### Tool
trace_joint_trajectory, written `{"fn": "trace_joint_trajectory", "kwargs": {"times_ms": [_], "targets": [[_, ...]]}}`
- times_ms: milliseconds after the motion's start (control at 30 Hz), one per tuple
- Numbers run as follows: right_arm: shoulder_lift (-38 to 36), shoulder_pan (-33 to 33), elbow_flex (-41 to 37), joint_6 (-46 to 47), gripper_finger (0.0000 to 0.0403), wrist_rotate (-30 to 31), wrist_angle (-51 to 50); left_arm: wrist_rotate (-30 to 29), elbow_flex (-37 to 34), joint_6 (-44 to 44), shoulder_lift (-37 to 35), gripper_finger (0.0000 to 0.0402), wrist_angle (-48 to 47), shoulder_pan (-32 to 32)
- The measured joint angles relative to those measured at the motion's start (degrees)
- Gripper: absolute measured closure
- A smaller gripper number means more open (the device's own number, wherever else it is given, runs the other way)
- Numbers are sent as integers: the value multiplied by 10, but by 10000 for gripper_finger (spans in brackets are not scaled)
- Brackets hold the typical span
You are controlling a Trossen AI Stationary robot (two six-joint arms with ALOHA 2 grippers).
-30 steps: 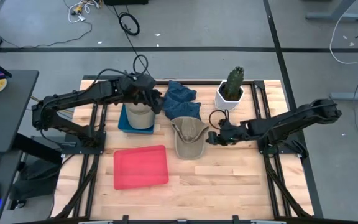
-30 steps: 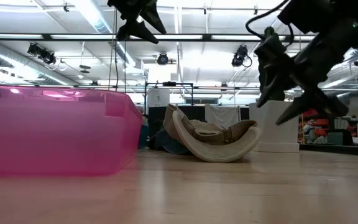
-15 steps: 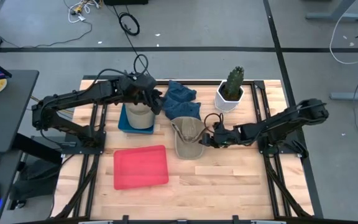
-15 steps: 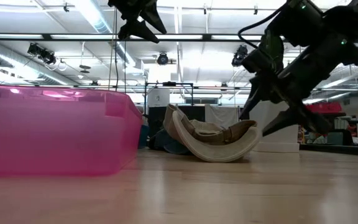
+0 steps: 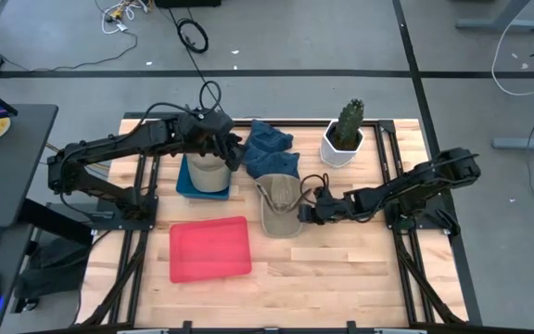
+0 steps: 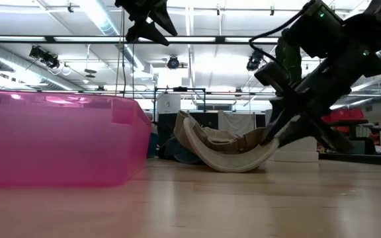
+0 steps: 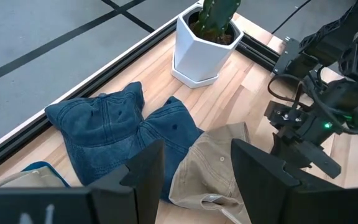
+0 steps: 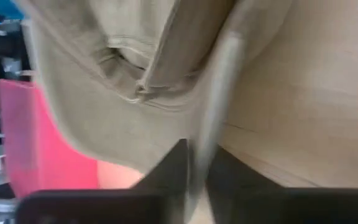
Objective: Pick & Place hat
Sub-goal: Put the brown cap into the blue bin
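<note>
Crowding the khaki cap: blue denim caps [image 5: 269,147] bunched just behind it, touching its back edge; white pot with cactus [image 5: 344,139] off to its back-right; blue tray holding a beige cap [image 5: 204,174] just to its left; pink bin [image 5: 210,249] nearer the front-left, apart from it.
Obstruction: denim caps and blue tray hemming in the back and left; right side taken by the right arm; front side open table [image 5: 341,269].
Khaki cap position: mid-table [image 5: 281,202], lying upside down, hollow upward, rocked on its crown in the low view [image 6: 227,151].
Long axis: running front to back; which end carries the brim, hard to say.
Right gripper: low at the cap's right edge [image 5: 306,211], fingers pinched nearly together on the cap's rim [image 8: 194,168].
Left gripper: raised above the blue tray [image 5: 228,148], fingers [image 7: 145,171] parted, holding nothing.
</note>
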Motion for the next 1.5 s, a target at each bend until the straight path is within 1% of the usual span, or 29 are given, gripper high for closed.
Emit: {"fn": "trace_joint_trajectory", "kwargs": {"times_ms": [33, 67, 233, 433, 567, 700, 833, 867, 933, 967, 1067, 1167, 1233, 1367, 1433, 1500], "targets": [[0, 0, 0, -6, 375, 1, 7, 0, 0, 0, 0, 213, 0, 0], [0, 0, 0, -16, 387, 1, 17, -2, 0, 0, 0, 213, 1, 0], [-29, 0, 3, -38, 391, 1, 26, -23, 0, 1, 0, 214, 5, 0], [-125, 0, 4, -75, 397, 2, -3, -25, 0, 7, 0, 214, 5, 0], [-201, 0, 4, -126, 397, -5, -10, -29, 0, 31, 0, 214, 7, 0], [-273, 0, 4, -185, 397, -46, -6, -28, -1, 115, -6, 214, 23, -3], [-334, 0, 4, -223, 397, -93, 4, -27, -1, 251, -27, 214, 70, -17], [-346, 0, 4, -231, 397, -108, 12, -24, -1, 289, -31, 214, 96, -23], [-364, 0, 4, -248, 397, -138, 39, 4, 0, 361, -40, 214, 126, -31], [-370, 0, 4, -256, 397, -152, 60, 31, -1, 397, -43, 214, 145, -34], [-379, 0, 4, -266, 397, -194, 123, 141, 0, 491, -48, 213, 206, -42], [-376, 0, 5, -258, 397, -242, 173, 225, 0, 542, -48, 213, 264, -52], [-373, 0, 5, -240, 397, -275, 197, 245, 0, 558, -47, 213, 294, -60], [-369, 0, 5, -197, 397, -331, 233, 249, 0, 573, -43, 213, 335, -76], [-365, 0, 5, -181, 397, -341, 252, 249, 0, 569, -38, 213, 359, -83], [-363, -1, 5, -163, 397, -350, 255, 258, 0, 553, -35, 213, 364, -87]]}}
